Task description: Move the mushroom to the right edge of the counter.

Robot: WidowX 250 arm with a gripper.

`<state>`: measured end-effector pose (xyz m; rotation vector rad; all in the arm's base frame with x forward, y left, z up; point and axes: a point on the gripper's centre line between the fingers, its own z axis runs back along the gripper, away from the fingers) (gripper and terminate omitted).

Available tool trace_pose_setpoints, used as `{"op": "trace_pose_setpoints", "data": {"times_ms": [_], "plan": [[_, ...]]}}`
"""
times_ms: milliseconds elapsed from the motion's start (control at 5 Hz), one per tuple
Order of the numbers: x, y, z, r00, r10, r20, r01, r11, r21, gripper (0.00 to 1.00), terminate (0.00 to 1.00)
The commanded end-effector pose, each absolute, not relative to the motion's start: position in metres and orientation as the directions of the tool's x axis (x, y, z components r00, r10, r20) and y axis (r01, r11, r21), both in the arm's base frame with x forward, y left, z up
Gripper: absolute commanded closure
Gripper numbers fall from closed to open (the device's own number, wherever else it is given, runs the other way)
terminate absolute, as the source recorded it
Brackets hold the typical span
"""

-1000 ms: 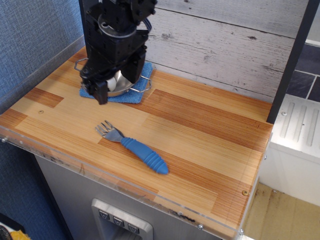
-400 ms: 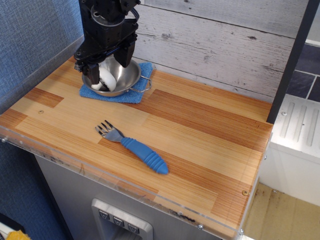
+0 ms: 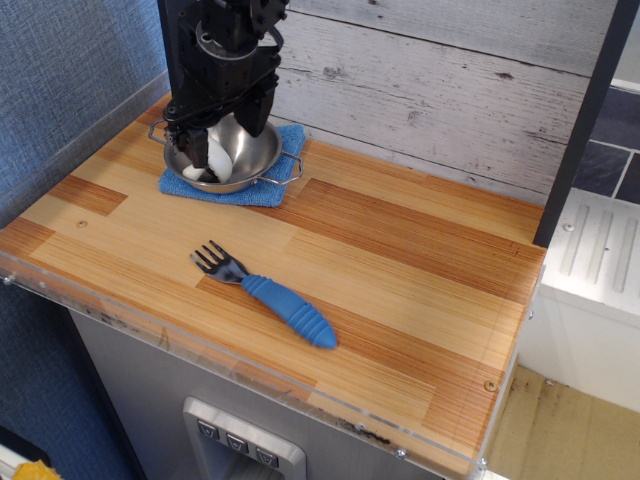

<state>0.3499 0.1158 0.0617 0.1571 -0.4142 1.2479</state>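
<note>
The white mushroom (image 3: 214, 160) lies inside a steel bowl (image 3: 262, 158) at the back left of the wooden counter (image 3: 400, 250). My black gripper (image 3: 222, 130) hangs right over the bowl with its fingers spread, one on each side of the mushroom and just above it. The jaws are open and hold nothing. The arm hides the far rim of the bowl and the top of the mushroom. The counter's right edge (image 3: 525, 300) is far from the gripper.
The bowl sits on a blue cloth (image 3: 268, 192). A fork with a blue handle (image 3: 285, 305) lies near the counter's front middle. A grey plank wall stands behind, a blue wall on the left, and a white ribbed surface (image 3: 600, 250) lies beyond the right edge.
The gripper has pulled back and down from in front of the bowl, so the bowl and mushroom now show below it. The fork and bowl have not moved.
</note>
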Motion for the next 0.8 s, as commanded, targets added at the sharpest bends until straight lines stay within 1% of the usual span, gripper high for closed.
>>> {"op": "trace_pose_setpoints", "data": {"times_ms": [0, 200, 400, 600], "plan": [[0.372, 0.138, 0.062, 0.267, 0.867, 0.421, -0.935, 0.338, -0.103, 0.00, 0.00], [0.370, 0.142, 0.057, 0.263, 0.864, 0.430, -0.937, 0.334, -0.098, 1.00, 0.00], [0.369, 0.137, 0.053, 0.273, 0.870, 0.410, -0.936, 0.338, -0.095, 1.00, 0.00], [0.371, 0.129, 0.057, 0.284, 0.862, 0.420, -0.929, 0.355, -0.103, 1.00, 0.00]]}}
